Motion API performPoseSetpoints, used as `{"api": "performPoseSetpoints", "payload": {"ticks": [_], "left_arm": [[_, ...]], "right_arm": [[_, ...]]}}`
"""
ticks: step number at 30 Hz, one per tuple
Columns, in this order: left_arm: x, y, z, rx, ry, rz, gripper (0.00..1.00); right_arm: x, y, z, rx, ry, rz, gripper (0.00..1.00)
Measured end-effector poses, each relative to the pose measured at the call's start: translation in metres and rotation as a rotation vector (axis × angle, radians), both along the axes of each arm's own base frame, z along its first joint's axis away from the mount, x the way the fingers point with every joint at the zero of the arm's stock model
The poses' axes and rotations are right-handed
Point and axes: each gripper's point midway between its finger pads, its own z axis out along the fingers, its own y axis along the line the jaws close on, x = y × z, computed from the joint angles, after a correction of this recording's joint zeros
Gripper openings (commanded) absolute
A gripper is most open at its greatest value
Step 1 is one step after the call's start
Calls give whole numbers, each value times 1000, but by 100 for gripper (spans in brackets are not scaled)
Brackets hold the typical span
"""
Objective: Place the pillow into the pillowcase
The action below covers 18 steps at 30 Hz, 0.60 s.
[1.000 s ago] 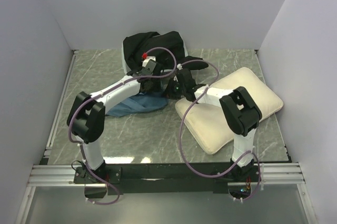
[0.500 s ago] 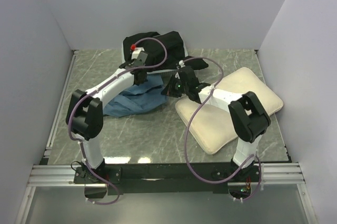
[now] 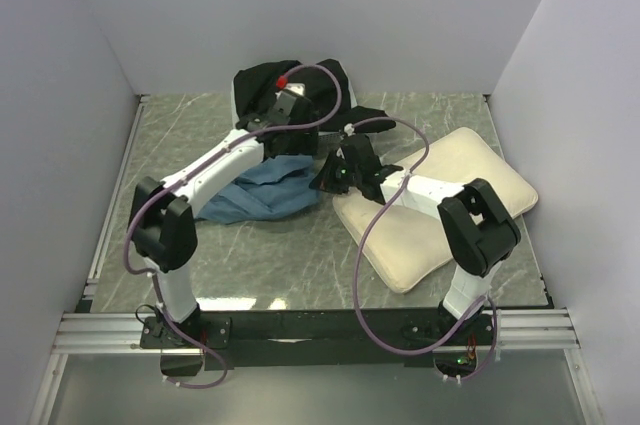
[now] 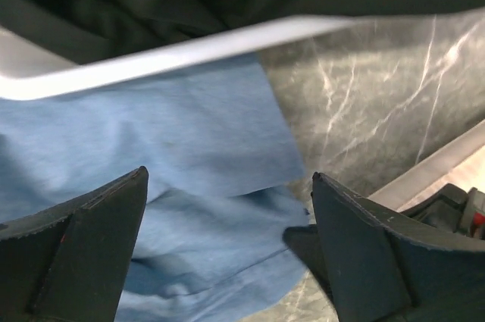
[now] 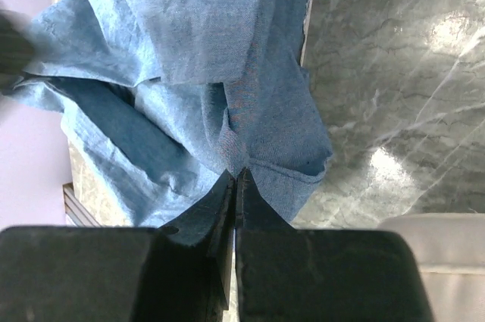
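The right gripper is pressed together, pinching a fold of the slate-blue pillowcase, which lies crumpled on the marbled counter. The left gripper hangs spread wide above the same cloth. The cream pillow lies just beside it, outside the case.

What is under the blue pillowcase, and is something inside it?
The pillowcase lies crumpled directly on the marble table; what it covers is hidden. Its inside is hidden by folds, but the pillow lies outside it, at the right.
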Motion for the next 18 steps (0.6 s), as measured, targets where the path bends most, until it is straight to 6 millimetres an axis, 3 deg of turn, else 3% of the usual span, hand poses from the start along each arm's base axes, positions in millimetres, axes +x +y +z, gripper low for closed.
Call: {"api": "performPoseSetpoints", "payload": {"ticks": [4, 11, 14, 15, 16, 17, 18], "left_arm": [[-2, -18, -29, 33, 59, -36, 95], [-4, -21, -79, 89, 157, -43, 90], [-4, -20, -93, 103, 180, -34, 77], [-4, -20, -95, 106, 183, -28, 62], [-3, -19, -98, 111, 185, -22, 53], [-3, -18, -99, 116, 184, -14, 30], [-2, -16, -99, 122, 180, -3, 23]], "right_arm": [[-1, 1, -3, 12, 3, -6, 0], [-3, 2, -12, 22, 14, -9, 0], [-4, 2, -16, 19, 23, -10, 0], [-5, 2, -17, 18, 26, -11, 0], [-5, 3, -18, 19, 27, -10, 0], [-5, 3, -18, 19, 28, -10, 0], [-5, 3, -18, 18, 28, -9, 0]]}}
